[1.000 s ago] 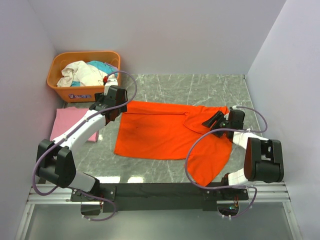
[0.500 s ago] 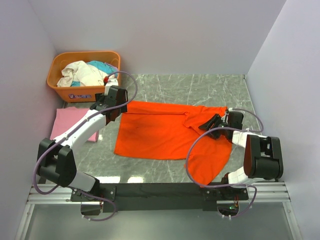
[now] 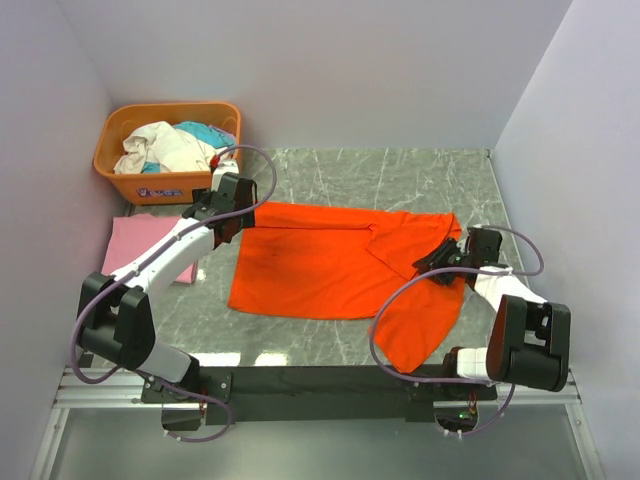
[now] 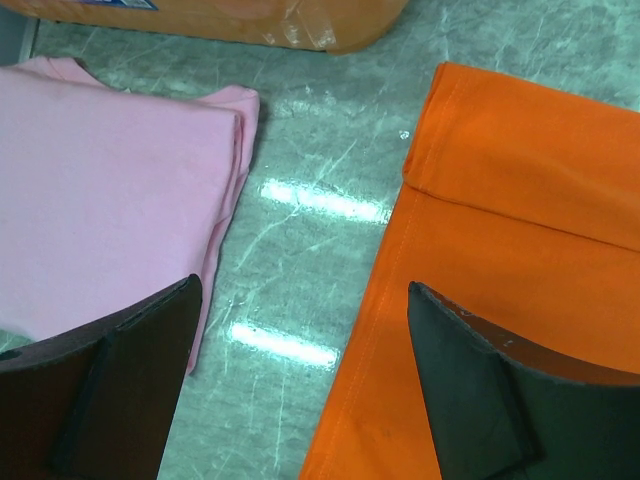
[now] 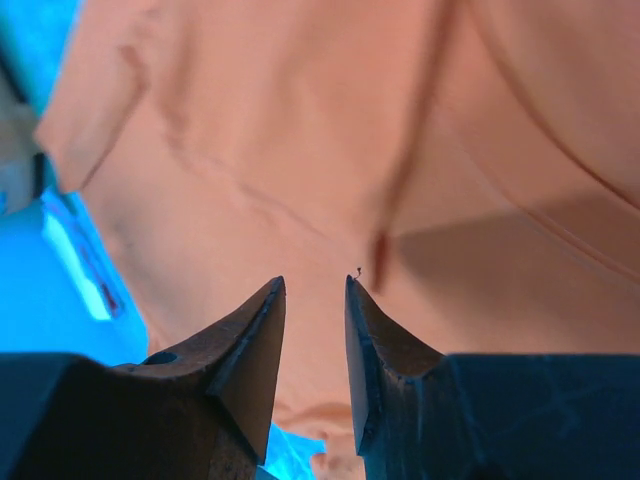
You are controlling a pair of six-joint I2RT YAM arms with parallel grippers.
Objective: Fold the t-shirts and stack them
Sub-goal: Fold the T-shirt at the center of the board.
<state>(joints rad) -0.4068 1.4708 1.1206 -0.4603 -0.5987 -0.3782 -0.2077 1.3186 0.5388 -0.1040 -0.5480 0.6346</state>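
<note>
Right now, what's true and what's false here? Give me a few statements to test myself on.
The orange-red t-shirt lies spread on the table: true.
The pink t-shirt sits in the basket: false, it lies folded on the table near the basket.
The left gripper is open, holding nothing: true.
The basket is empty: false, crumpled clothes are piled in it.

Marble table [image 3: 400, 172] under orange-red t-shirt [image 3: 310, 262], pink t-shirt [image 3: 133, 247], basket [image 3: 170, 106]
</note>
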